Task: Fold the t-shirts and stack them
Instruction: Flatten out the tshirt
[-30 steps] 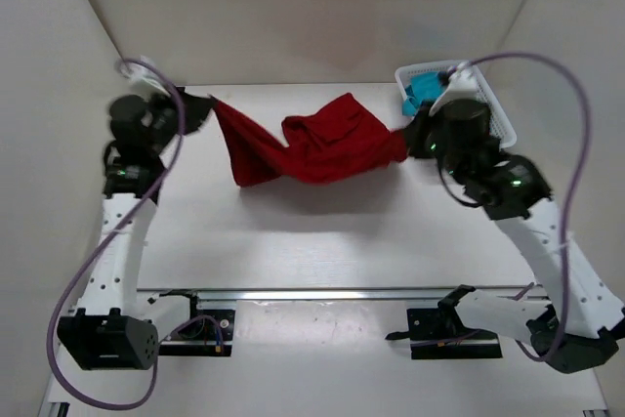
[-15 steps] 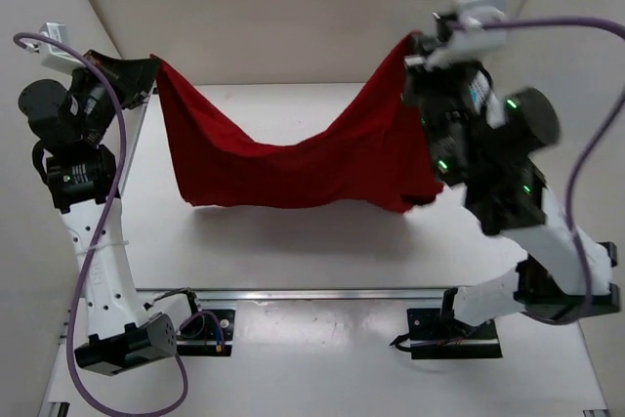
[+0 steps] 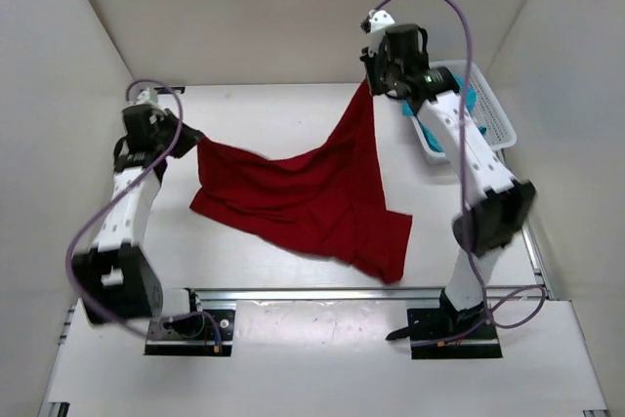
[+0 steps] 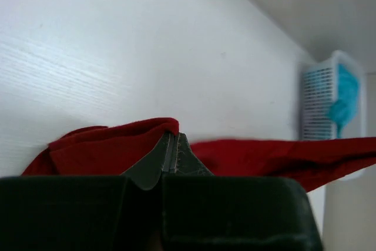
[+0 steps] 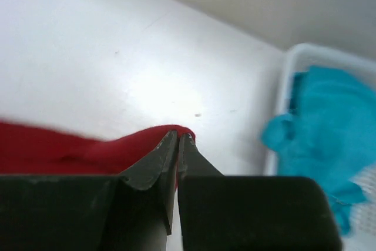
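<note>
The dark red t-shirt [image 3: 303, 197] hangs stretched between both grippers, and its lower part lies spread on the table. My left gripper [image 3: 186, 134] is shut on one corner at the left. My right gripper [image 3: 369, 80] is shut on the other corner, held higher at the back right. In the left wrist view the gripper [image 4: 174, 134] pinches a fold of the red t-shirt [image 4: 106, 148]. The right wrist view shows its gripper [image 5: 178, 135] pinching red cloth [image 5: 70, 151]. The teal t-shirt [image 3: 437, 134] lies crumpled in the basket; it also shows as teal cloth [image 5: 329, 127] beside the right gripper.
The white slotted basket [image 3: 498, 114] stands at the back right, close behind the right arm, and shows as a white basket [image 4: 320, 95] in the left wrist view. White walls close in the table on the left, back and right. The arms' mounting rail [image 3: 322, 292] runs along the near edge.
Both grippers have come down from high up, lowering the red t-shirt so its lower part now rests on the table. The right gripper has moved towards the back, near the basket.
</note>
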{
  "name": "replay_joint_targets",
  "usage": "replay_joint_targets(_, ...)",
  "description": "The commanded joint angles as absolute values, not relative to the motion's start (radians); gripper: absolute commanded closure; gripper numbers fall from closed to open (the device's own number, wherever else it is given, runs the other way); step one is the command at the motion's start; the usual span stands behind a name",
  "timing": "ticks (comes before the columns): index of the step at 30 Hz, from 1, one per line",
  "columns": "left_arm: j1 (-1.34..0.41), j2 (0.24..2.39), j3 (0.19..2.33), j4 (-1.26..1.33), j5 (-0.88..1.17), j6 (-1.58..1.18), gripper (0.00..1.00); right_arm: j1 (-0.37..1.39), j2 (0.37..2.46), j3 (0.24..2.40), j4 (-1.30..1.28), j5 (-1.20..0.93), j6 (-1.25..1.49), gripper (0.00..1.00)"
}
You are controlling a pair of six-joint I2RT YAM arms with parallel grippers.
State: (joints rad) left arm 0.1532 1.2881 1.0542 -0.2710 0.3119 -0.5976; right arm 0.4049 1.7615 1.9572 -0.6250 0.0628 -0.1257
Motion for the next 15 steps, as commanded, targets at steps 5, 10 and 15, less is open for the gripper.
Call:
replay_joint_targets(5, 0.089, 1.586, 1.504, -0.247, 0.275, -0.617, 1.00, 0.263, 2.017, 2.482, -0.545, -0.234, 0.084, 1.00)
replay_joint_targets(10, 0.162, 1.586, 1.799, -0.273, 0.337, -0.682, 1.00, 0.176, 1.872, 2.530, -0.308, -0.292, 0.201, 1.00)
replay_joint_targets(15, 0.281, 1.525, 1.870, -0.219, 0.384, -0.733, 1.00, 0.262, 1.760, 2.497, -0.219, -0.239, 0.048, 1.00)
